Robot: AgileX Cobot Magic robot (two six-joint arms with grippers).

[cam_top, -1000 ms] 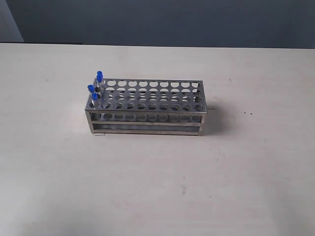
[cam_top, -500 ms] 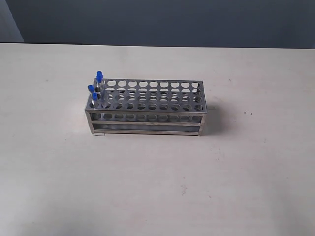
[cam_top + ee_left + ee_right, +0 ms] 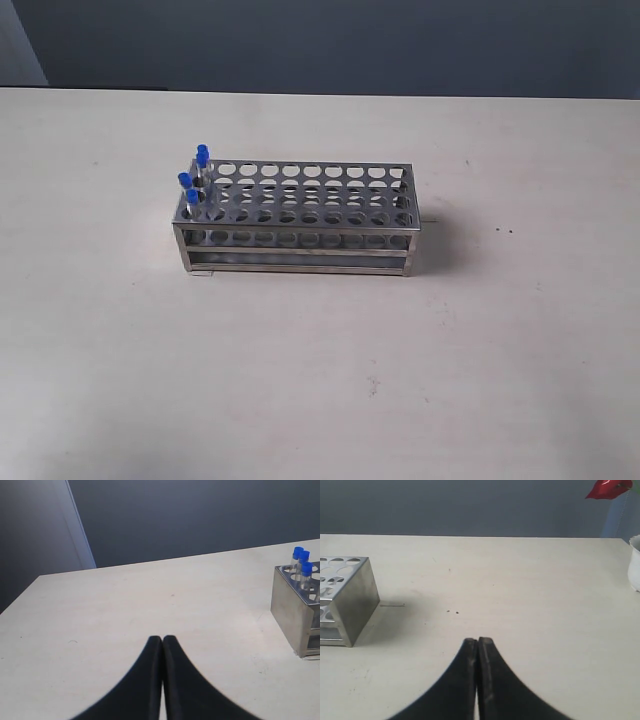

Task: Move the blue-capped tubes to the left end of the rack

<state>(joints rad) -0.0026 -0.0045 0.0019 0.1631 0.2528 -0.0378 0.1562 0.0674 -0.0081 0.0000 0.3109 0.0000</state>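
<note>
The shiny steel rack (image 3: 300, 235) stands in the middle of the table in the exterior view. Several blue-capped tubes (image 3: 192, 196) stand upright together in the holes at its left end. The left wrist view shows that same end of the rack (image 3: 292, 605) with the blue caps (image 3: 302, 560) above it. My left gripper (image 3: 162, 639) is shut and empty, well short of the rack. The right wrist view shows the rack's other end (image 3: 350, 597), its holes bare. There my right gripper (image 3: 478, 640) is shut on nothing, away from the rack. Neither arm shows in the exterior view.
A thin metal pin (image 3: 430, 213) sticks out beside the rack's right end. A white vessel (image 3: 635, 562) and a red thing (image 3: 607, 489) sit at the far right edge of the right wrist view. The pale table (image 3: 320, 380) runs wide around the rack.
</note>
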